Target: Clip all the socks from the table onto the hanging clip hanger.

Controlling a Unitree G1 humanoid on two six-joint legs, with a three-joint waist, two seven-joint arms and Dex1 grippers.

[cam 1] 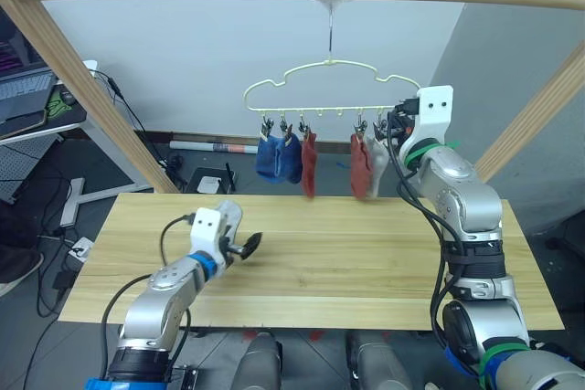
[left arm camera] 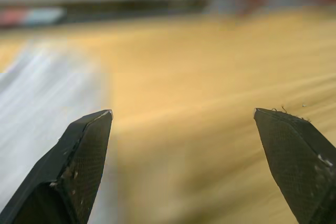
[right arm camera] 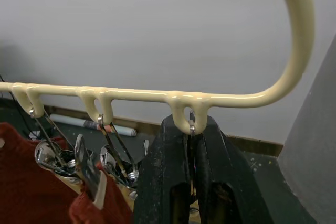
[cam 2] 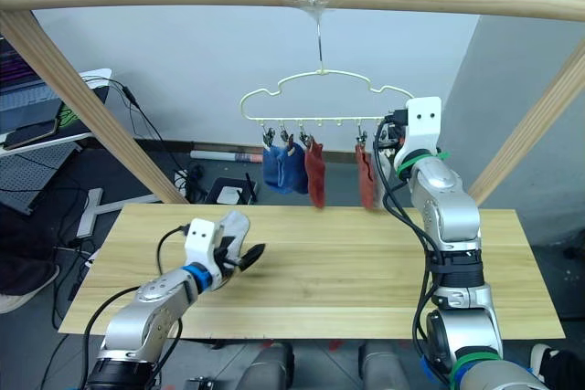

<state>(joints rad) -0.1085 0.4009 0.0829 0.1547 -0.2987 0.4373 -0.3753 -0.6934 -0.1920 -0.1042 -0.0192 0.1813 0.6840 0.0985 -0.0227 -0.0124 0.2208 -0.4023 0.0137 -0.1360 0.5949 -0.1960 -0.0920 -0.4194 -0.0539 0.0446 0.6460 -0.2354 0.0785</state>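
Left gripper (cam 2: 245,256) was spread wide, low over table (cam 1: 366,262), light grey sock (cam 2: 234,222) just beside it, so sloppy close could've shoved it instead of grabbing. Plenty of bare wood around, front edge not near. Blue, red, grey socks (cam 1: 291,158) already hung on clip hanger (cam 1: 331,89). Right gripper (right arm camera: 192,182) was pinched on end clip (right arm camera: 192,129); yank could've swung everything.

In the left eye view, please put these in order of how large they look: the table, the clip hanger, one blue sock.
1. The table, by far the largest.
2. The clip hanger.
3. The blue sock, smallest.
The hanger hangs farther from the camera, so only apparent size is ranked.
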